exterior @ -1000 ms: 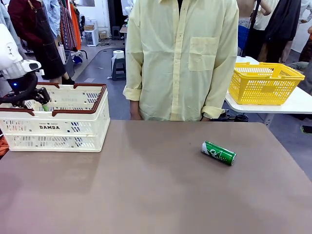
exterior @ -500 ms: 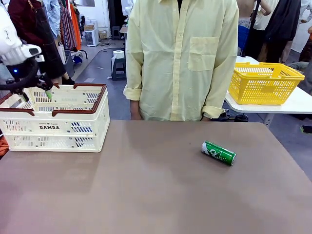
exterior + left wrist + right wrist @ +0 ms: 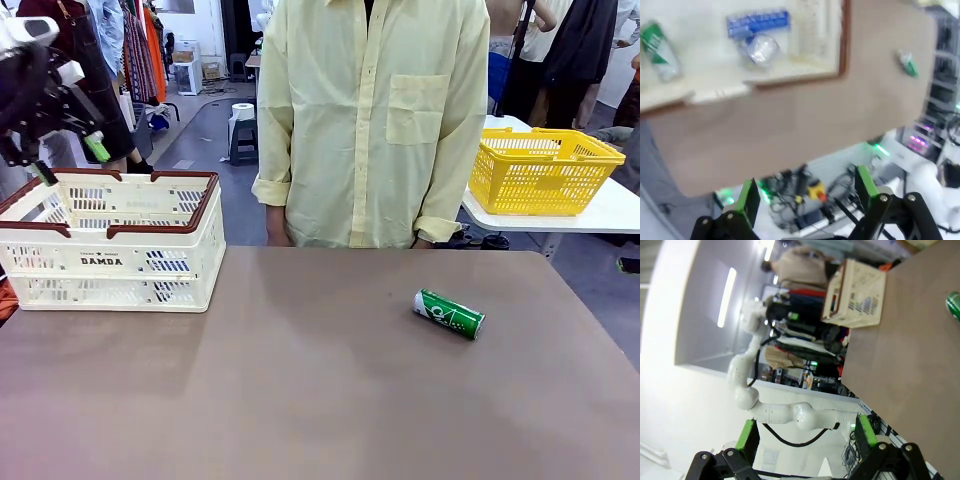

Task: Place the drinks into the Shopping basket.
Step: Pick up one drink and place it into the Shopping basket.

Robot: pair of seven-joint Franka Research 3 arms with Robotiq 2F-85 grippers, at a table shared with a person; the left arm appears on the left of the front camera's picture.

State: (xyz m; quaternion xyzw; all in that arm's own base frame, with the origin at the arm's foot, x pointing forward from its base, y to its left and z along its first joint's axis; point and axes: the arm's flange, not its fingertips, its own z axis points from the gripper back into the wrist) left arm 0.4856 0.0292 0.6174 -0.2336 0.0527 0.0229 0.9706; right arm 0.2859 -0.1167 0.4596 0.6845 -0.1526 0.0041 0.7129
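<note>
With a blue can [image 3: 757, 22] and a green can [image 3: 655, 45] seen lying in the basket [image 3: 180, 290], the left hand [image 3: 70, 158] is held spread and empty above it at upper left, the right hand [image 3: 805, 432] is likewise spread, and the third can [image 3: 449, 314] is left lying right of centre on the surface [image 3: 300, 400].

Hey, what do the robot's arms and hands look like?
Each hand is black, with two fingers carrying bright green pads: the left hand and the right hand look alike. The left arm is glossy white with rounded, tubular links, and a black cable loops beneath it.
</note>
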